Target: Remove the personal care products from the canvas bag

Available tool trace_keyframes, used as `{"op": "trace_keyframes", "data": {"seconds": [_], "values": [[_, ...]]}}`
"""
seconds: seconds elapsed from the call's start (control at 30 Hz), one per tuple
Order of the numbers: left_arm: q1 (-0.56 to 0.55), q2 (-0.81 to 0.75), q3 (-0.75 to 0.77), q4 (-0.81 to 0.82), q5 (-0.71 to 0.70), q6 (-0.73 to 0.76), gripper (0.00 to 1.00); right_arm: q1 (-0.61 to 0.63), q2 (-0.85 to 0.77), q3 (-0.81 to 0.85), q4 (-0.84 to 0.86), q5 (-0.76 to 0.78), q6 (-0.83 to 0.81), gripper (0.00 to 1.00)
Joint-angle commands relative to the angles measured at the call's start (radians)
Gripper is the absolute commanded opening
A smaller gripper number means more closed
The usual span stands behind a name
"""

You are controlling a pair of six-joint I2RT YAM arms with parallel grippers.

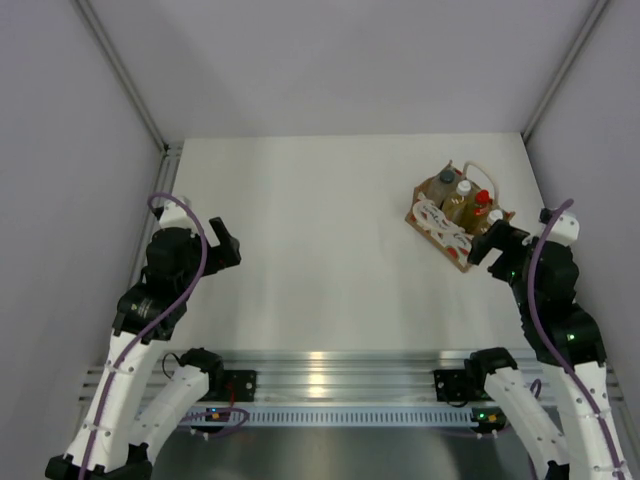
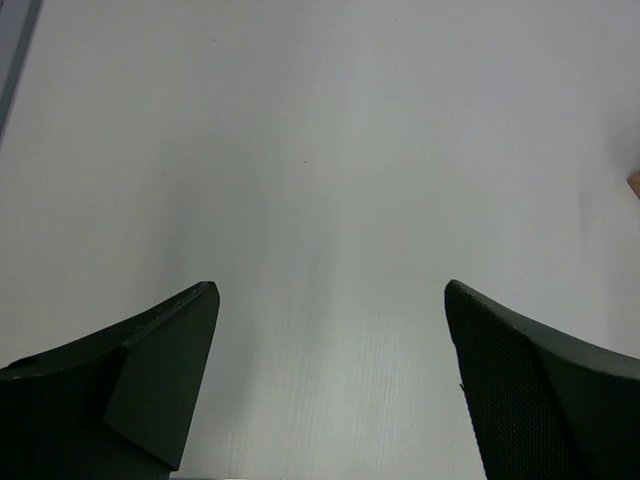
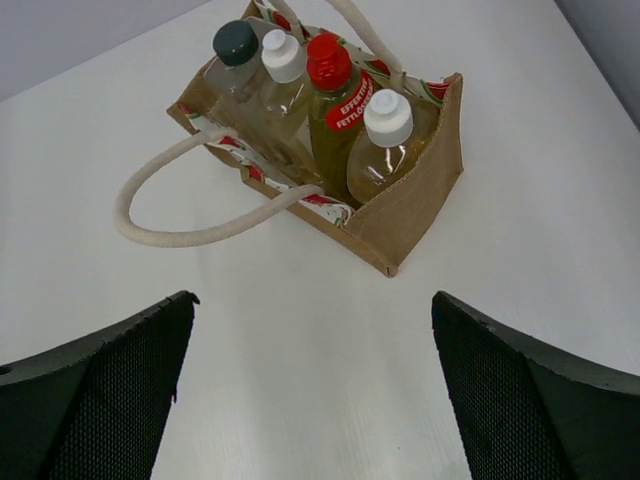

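Canvas bag [image 3: 410, 210] is sitting just ahead of the right claw [image 3: 312, 300], with all four bottles standing inside. The red-cap bottle [image 3: 330, 62] and near white-cap bottle [image 3: 388, 118] are closest; the far white-cap bottle [image 3: 282, 55] and grey-cap bottle [image 3: 236, 42] are behind.

Risks:
- Bottles are packed touching, so fingers are likely clipping a neighbour.
- The rope handle [image 3: 160, 235] is lying between claw and bag and could snag.
- The bag may be lifting with a bottle.

Right arm is reaching forward, wrist pitching down, jaws spread wide, holding nothing. Left claw [image 2: 330, 290] is hovering over the table [image 2: 320, 150], also wide and empty, with the bag far to its right.
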State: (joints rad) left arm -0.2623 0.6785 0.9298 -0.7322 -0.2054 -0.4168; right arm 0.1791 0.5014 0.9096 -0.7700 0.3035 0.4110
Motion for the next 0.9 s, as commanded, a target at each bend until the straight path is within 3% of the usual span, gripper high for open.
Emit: {"op": "trace_keyframes", "data": {"seconds": [0.0, 0.1, 0.3, 0.47, 0.57, 0.73, 0.87], "values": [[0.005, -0.011, 0.017, 0.048, 0.011, 0.003, 0.99, -0.012, 0.040, -0.008, 0.032, -0.074, 0.015, 1.00], [0.005, -0.008, 0.017, 0.048, 0.021, 0.003, 0.99, -0.010, 0.061, -0.037, 0.096, -0.115, 0.075, 1.00], [0.003, -0.007, 0.017, 0.050, 0.044, 0.006, 0.99, -0.016, 0.140, -0.029, 0.126, 0.002, 0.236, 0.99], [-0.002, -0.005, 0.014, 0.054, 0.067, 0.007, 0.99, -0.064, 0.169, -0.081, 0.205, 0.006, 0.366, 1.00], [-0.012, -0.007, 0.014, 0.054, 0.067, 0.007, 0.99, -0.134, 0.221, -0.110, 0.250, -0.049, 0.391, 0.97], [-0.026, -0.004, 0.010, 0.059, 0.081, 0.009, 0.99, -0.317, 0.311, -0.204, 0.403, -0.294, 0.413, 0.91], [-0.028, -0.005, 0.010, 0.060, 0.086, 0.010, 0.99, -0.351, 0.344, -0.264, 0.477, -0.356, 0.416, 0.83]]}}
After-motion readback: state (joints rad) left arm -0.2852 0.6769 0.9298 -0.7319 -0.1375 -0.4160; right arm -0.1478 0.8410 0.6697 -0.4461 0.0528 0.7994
